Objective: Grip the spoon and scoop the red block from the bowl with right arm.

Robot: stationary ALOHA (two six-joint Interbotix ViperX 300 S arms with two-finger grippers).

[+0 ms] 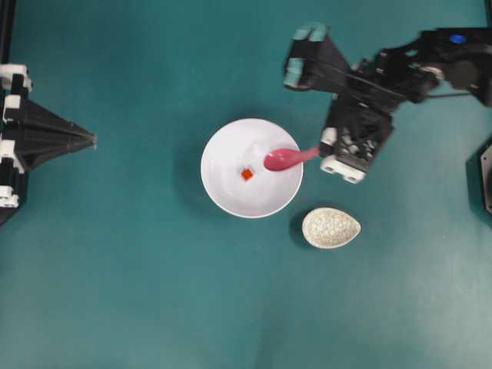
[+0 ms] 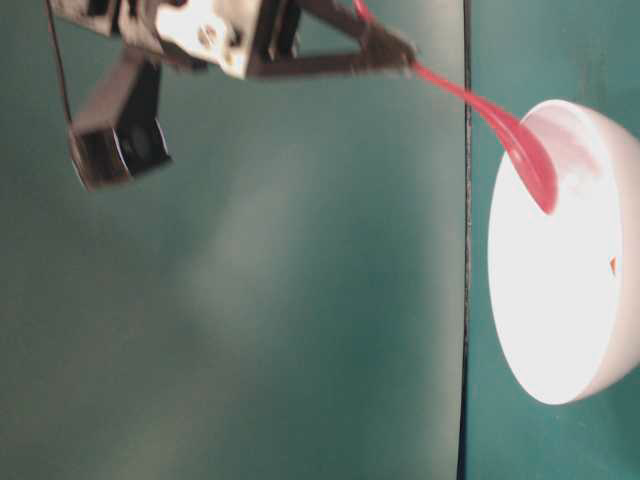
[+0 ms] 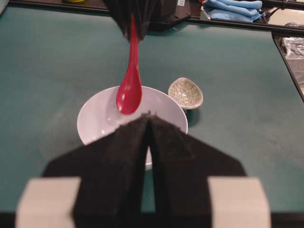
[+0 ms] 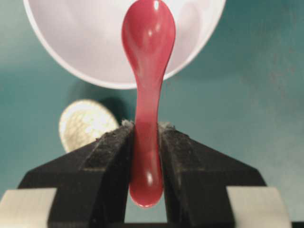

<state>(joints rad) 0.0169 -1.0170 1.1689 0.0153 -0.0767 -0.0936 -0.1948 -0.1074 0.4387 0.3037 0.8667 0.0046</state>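
The pink spoon (image 1: 286,158) hangs over the right side of the white bowl (image 1: 231,198), its handle clamped in my right gripper (image 1: 320,152). In the right wrist view the gripper (image 4: 146,128) is shut on the spoon (image 4: 148,71), whose scoop reaches over the bowl (image 4: 85,52). The tiny red block (image 1: 247,174) lies on the bowl's floor, left of the scoop and apart from it. At table level the spoon (image 2: 520,145) slants down into the bowl (image 2: 560,300). My left gripper (image 1: 94,140) rests far left, shut and empty; the left wrist view shows its tips (image 3: 149,115) together.
A speckled beige egg-shaped dish (image 1: 331,227) sits on the teal table just right of and below the bowl. The same speckled dish (image 4: 86,124) appears left of the jaws in the right wrist view. Blue cloth (image 3: 232,8) lies beyond the table's far edge.
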